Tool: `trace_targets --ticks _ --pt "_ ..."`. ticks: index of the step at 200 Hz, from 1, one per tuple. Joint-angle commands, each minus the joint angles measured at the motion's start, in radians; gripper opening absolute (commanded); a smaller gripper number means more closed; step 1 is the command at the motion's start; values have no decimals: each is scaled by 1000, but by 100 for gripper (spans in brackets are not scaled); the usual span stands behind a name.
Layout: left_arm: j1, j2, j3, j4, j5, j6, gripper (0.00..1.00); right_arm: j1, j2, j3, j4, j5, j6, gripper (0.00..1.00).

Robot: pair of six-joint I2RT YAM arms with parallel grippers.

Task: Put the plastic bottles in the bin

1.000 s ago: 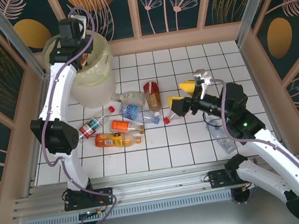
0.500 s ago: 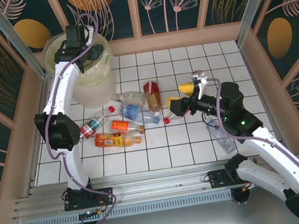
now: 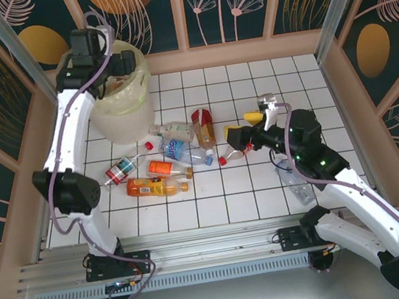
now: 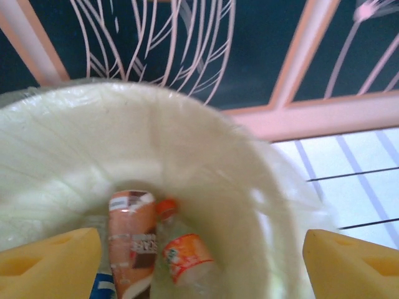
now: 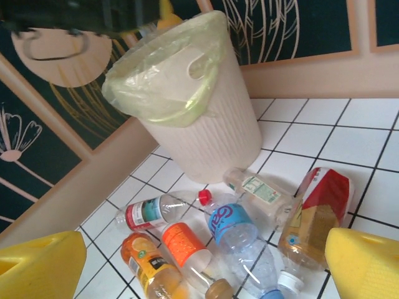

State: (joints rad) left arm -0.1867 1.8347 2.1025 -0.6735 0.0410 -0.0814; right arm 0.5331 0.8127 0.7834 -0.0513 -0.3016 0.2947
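Yellow foam pads on both arms. The left tool hangs right over the bin, which sits in the far-left corner of the tiled desk. From the left wrist, its fingers are spread wide with nothing between them, just the bag-lined inside of the bin below. Down in there you can see a brown bottle with a brown-and-white label. A bottle with an orange label lies right against it.

The right tool is high over the middle-right of the desk, facing the pile. Its jaws are also wide apart and it's holding nothing.

The other plastic bottles are lying on their sides on the tiles, bunched up near the foot of the bin. Going by the right wrist view:
- clear bottle with a green-and-white label, closest to the bin
- blue-label bottle just in front of it
- red-label bottle off to the left
- orange-wrapped bottle with an orange drink bottle beside it
- squashed brown bottle with a red label on the right

One more clear bottle lies apart from the bunch, partly tucked under the right arm.
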Motion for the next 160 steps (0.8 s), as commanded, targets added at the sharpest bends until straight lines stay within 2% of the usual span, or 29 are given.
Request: trace_targets --ticks 1,20,48,91,112,160 --pt "6 -154 -110 119 137 -87 90 7 40 1 -3 50 12 98" --pt "6 -284 -304 286 207 -137 99 8 101 41 -53 74 16 96" --pt "6 -409 -461 399 346 -194 99 8 161 50 -44 116 56 92" --pt "6 -621 -732 524 451 -270 99 8 289 95 -50 113 109 79" --pt "6 -707 -863 571 508 -333 99 43 346 107 -38 117 124 74" --pt "6 -879 -1201 762 649 -438 99 73 484 161 -78 192 161 62"
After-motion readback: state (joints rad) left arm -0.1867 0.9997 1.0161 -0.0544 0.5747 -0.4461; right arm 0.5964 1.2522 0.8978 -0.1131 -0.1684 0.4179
